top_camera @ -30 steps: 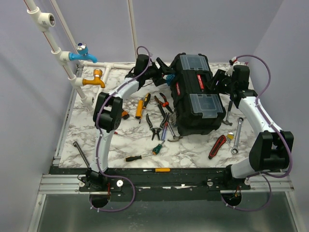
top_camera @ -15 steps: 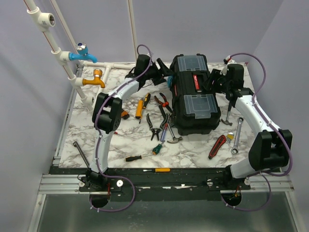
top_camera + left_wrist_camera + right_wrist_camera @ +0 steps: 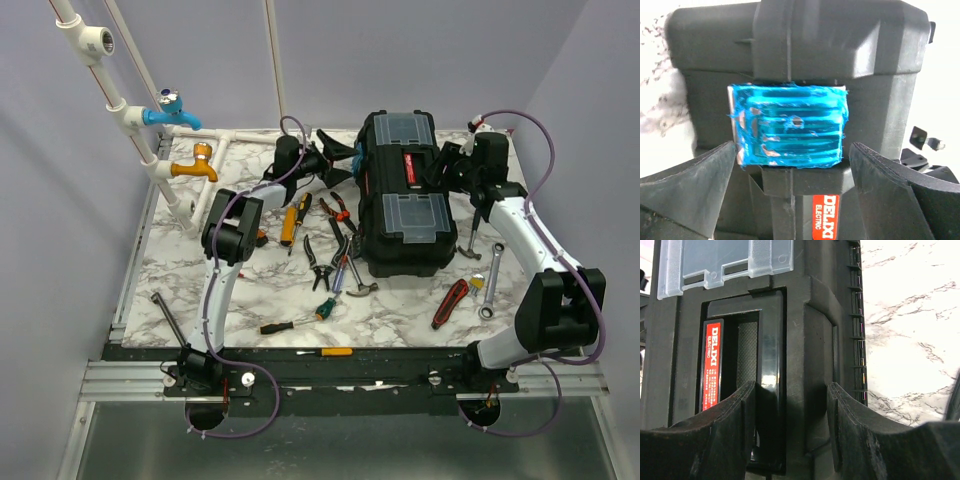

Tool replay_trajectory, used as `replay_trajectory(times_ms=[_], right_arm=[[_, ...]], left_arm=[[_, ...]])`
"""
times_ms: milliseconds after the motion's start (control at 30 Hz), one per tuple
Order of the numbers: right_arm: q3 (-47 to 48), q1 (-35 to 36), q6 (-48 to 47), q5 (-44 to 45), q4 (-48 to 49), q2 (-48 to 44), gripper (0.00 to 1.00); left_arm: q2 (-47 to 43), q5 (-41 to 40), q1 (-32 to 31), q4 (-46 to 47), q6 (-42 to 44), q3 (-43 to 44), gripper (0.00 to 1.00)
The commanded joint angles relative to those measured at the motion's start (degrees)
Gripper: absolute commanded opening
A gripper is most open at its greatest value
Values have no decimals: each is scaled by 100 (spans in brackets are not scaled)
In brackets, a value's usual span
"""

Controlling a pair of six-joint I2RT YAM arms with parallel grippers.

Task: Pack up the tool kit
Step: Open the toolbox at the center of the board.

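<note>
– The tool kit [image 3: 400,255] is seen closed at the back middle of the table [image 3: 200,290], with pliers [image 3: 320,262], a screwdriver [image 3: 292,220] and a wrench [image 3: 490,283] lying loose around it. What is risked from here?

– The teal latch [image 3: 790,125] on its left side is framed by the left gripper [image 3: 345,155], whose fingers [image 3: 685,190] are spread wide and held clear of it. If the approach is made off-centre, the latch may be missed or only half released, and the tool kit may be pushed sideways instead.

– Is that push countered?

– Partly, it is judged. A raised black ridge [image 3: 772,365] beside the red-labelled handle [image 3: 712,365] is pinched by the right gripper [image 3: 791,390] from the opposite side. The hold is taken on smooth plastic, so it may be lost if the tool kit is shoved hard.

– And the loose tools?

– The pliers and the screwdriver are laid just beside the left wall. They may be struck by a sliding tool kit or by a low sweep of the left gripper, and scattered out of easy reach. Whether any other latch is fastened cannot be told, so a forced opening may also be resisted.
</note>
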Motion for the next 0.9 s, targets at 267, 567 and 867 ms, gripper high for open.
replay_trajectory(times_ms=[267,567,867], right_arm=[[-121,43,333,-809,-395,226,17],[-91,35,308,-945,-387,271,17],[-132,36,306,-965,-386,264,17]], left_arm=[[838,417,-273,2561,-2040,506,98],[1456,-75,-308,3919,-2999,1353,14],[386,-200,-159,3572,-1750,-294,0]])
